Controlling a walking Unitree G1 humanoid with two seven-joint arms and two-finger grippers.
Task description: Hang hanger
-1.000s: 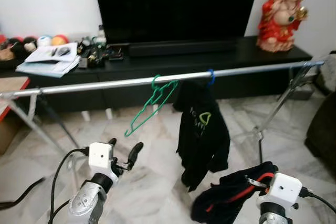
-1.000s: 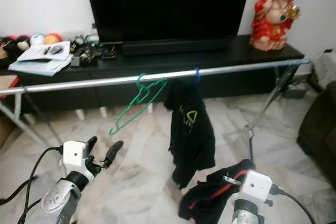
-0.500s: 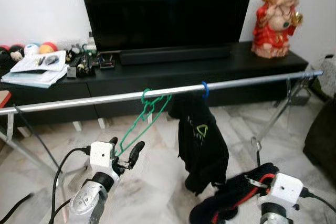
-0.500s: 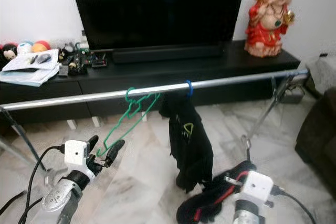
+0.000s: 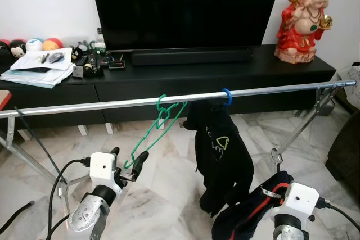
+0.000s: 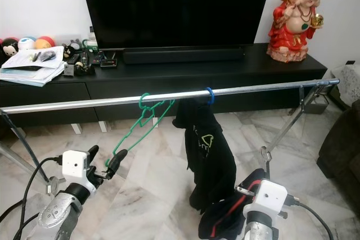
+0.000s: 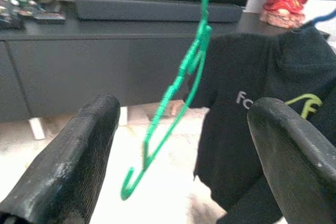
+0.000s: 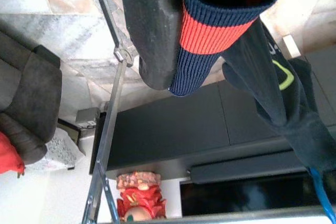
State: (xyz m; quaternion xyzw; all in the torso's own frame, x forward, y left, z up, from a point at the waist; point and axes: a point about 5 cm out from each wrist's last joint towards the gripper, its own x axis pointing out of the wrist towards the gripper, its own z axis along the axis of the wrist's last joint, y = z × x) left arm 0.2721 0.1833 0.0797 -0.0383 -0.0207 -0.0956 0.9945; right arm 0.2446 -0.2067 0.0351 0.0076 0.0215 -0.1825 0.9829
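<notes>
Drifting back toward my left hand (image 5: 128, 163) as my view shifted, the green hanger (image 5: 159, 128) hooks the metal rail (image 5: 84, 107) at 12 o'clock, so hanging looks done; that hand gapes empty below it, while my right hand (image 8: 173, 30) grips a dark red-striped garment (image 5: 253, 209) at 4 o'clock.

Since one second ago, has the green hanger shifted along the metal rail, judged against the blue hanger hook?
No. The green hanger hangs tilted on the metal rail, about as far left of the blue hanger hook as before; the camera moved instead.
</notes>
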